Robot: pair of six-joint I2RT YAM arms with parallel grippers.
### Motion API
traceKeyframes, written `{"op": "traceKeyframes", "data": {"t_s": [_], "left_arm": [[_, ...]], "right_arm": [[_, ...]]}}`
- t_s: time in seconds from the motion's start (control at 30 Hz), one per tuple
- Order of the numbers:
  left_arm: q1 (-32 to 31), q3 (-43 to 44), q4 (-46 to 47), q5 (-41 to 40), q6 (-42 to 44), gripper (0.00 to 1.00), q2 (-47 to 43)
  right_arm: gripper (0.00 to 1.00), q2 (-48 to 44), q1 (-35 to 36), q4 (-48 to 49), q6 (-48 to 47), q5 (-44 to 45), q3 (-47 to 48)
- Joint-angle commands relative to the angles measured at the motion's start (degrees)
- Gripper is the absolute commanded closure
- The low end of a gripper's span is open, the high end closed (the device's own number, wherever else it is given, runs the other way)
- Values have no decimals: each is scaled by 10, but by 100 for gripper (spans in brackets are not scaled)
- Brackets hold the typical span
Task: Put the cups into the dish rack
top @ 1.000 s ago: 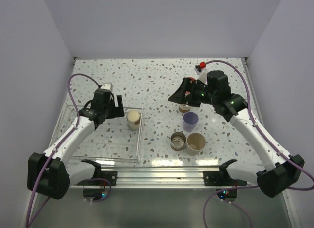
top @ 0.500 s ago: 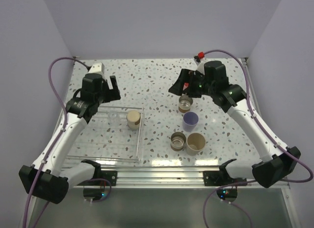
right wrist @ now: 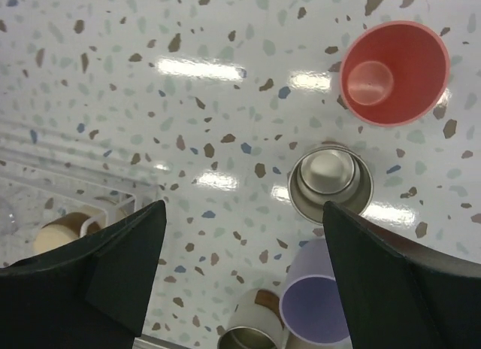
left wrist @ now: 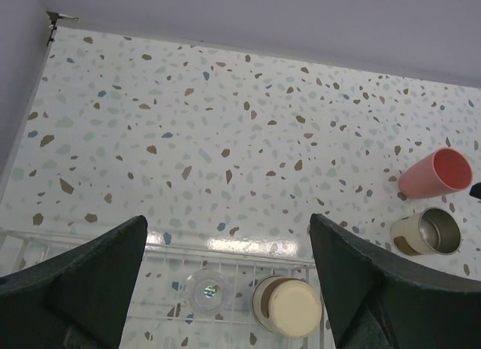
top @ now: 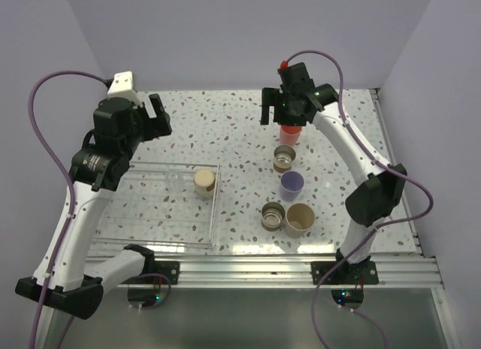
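Two cups racked, five on the table; both grippers empty with jaws wide apart.

The left gripper [top: 152, 117] hangs high over the back-left of the dish rack [top: 150, 217]. Inside the rack, the clear cup [top: 174, 182] stands beside the cream cup [top: 204, 182], which is at the right wall. Risk: the clear cup is hard to see, so the next placement could knock it. The right gripper [top: 283, 112] is above the coral cup [top: 289, 132]. The banded metal cup [top: 285, 158] and the lavender cup [top: 291, 185] crowd its near side. Risk: a descending finger could clip and tip one.

Left end effector [left wrist: 228, 229] rose above the dish rack [top: 150, 213]; right end effector [right wrist: 244, 210] moved rearward.
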Motion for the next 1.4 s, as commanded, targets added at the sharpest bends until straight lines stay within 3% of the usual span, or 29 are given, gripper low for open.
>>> {"op": "traceKeyframes", "data": {"t_s": [0.0,0.07,0.1,0.3,0.43,0.53,0.63,0.83,0.97,1.07,1.17,1.37], "left_arm": [[-2,7,-31,-17,18,8,-21],[-2,4,-38,-25,27,7,-28],[-2,5,-43,-34,29,0,-34],[-2,7,-52,-187,17,0,-58],[-2,-76,41,-201,55,0,-123],[-1,-149,174,-195,53,0,-199],[-1,-156,173,-233,29,0,-224],[-1,-53,39,-217,24,0,-125],[-1,-18,15,-198,22,0,-84],[-1,-10,-14,-130,-8,0,-74],[-1,-34,1,-13,26,0,-87],[-1,-75,18,9,23,0,-101]], "right_arm": [[12,38,-11,-54,-18,48,62],[12,71,-23,-56,-15,51,75],[12,82,-27,-58,-16,51,95],[14,161,-48,-64,-19,53,157],[15,211,-48,-72,-20,52,195],[15,254,-48,-79,-23,54,234],[16,292,-48,-93,-22,55,269],[18,322,-49,-91,-20,72,267],[20,329,-48,-79,-12,64,250],[26,336,-48,-78,-9,60,250],[36,338,-48,-77,-13,58,249],[59,335,-48,-67,-20,50,227]]}}
